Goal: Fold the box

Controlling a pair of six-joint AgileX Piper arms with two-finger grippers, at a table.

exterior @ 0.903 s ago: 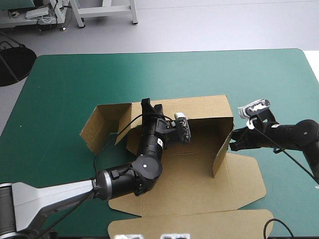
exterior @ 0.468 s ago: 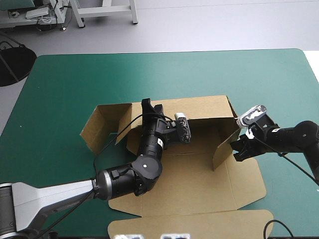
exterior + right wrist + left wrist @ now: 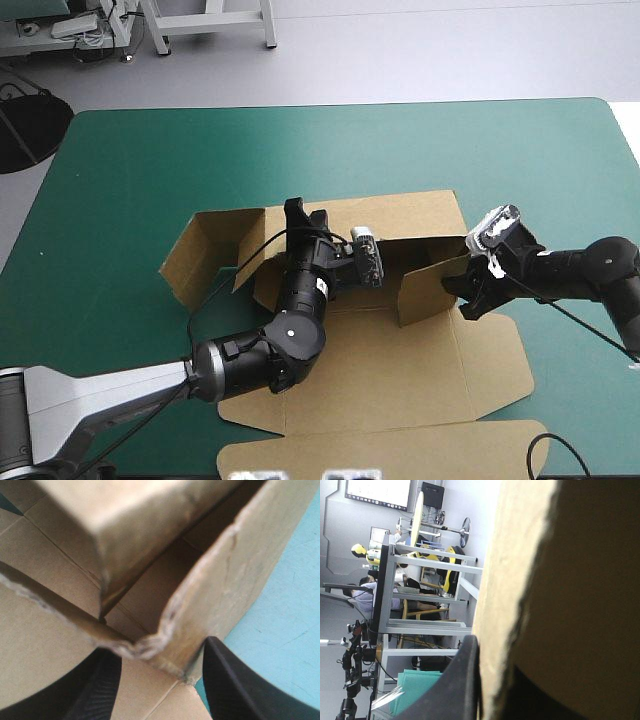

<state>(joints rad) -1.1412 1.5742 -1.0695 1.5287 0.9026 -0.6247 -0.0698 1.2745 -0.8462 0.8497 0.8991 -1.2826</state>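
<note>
Two claws are at the brown box [image 3: 400, 370] lying mid-tabletop [image 3: 150, 160]. The left claw [image 3: 300, 215] is pinched tight on its raised back wall, while the right claw [image 3: 161, 652] stands wide, straddling the side wall's ragged corner.

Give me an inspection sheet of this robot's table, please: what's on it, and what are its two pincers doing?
surface: teal-green cover, smooth.
job's things: brown box, part folded; back wall raised, right wall turned inward.
clutter: nothing seen.
pincers: left pincer shut on the back wall's top edge; right pincer open, astride the right wall's corner.
cables: black ones along both arms.
surroundings: grey floor, metal stands, people.
</note>
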